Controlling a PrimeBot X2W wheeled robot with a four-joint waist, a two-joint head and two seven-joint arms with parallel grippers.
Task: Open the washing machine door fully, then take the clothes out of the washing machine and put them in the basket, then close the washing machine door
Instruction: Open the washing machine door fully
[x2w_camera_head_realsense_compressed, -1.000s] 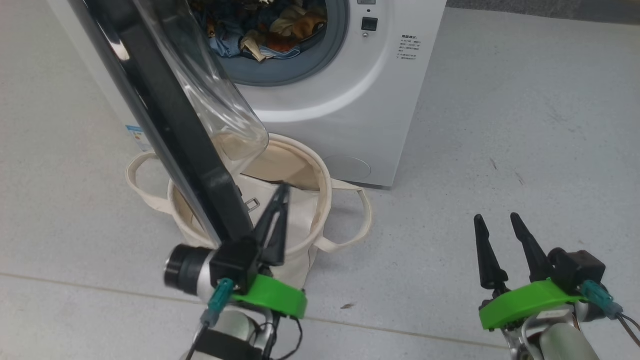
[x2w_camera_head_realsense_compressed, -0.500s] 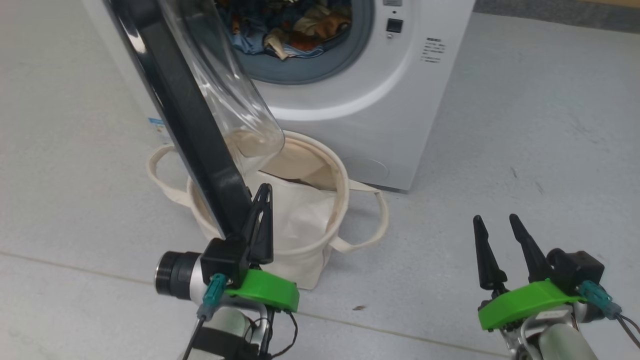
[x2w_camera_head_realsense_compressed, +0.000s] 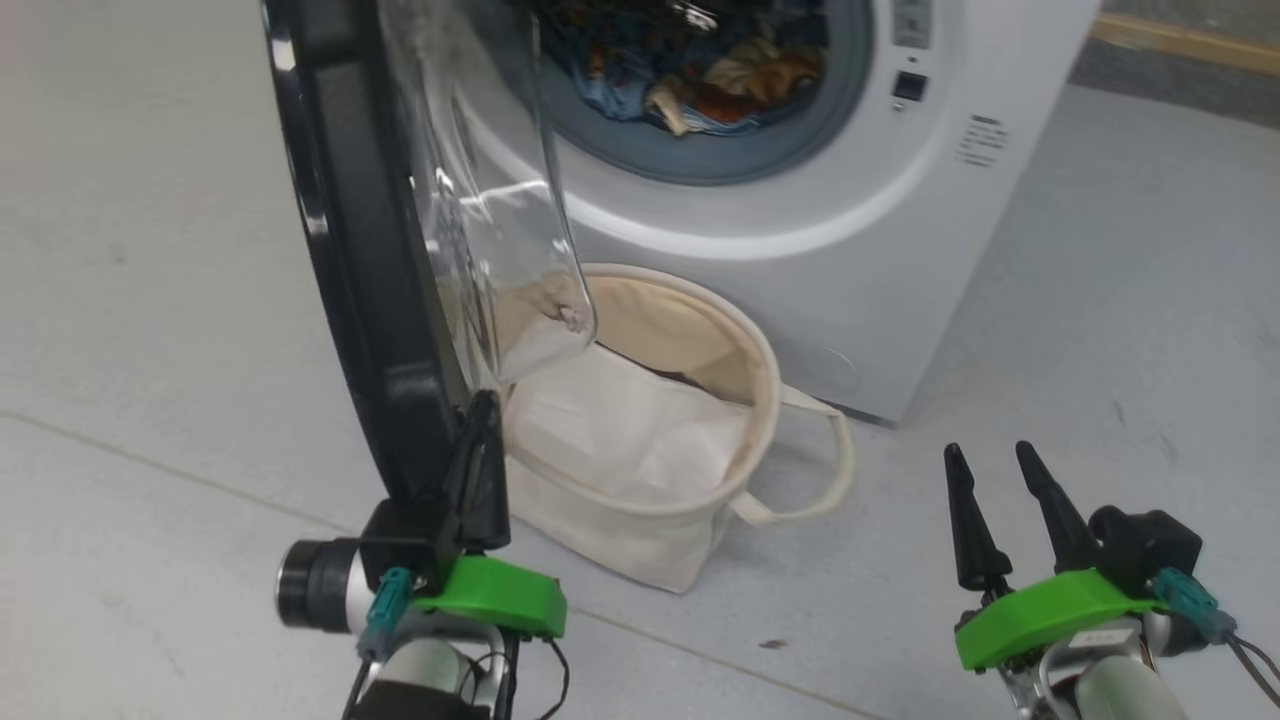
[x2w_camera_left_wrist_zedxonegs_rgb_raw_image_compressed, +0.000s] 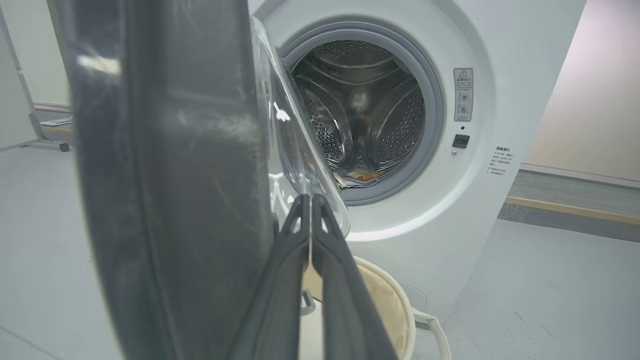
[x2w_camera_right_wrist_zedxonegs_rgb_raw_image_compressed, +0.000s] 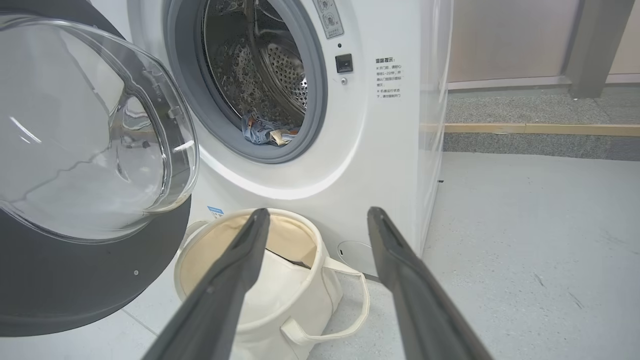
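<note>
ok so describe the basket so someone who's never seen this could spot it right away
Find the big white washer with its round black-rimmed door swung open. Right in front of it, below the drum opening, stands the basket. It is a round cream fabric tub with loop handles, soft-sided and far smaller than the hard white washer.
</note>
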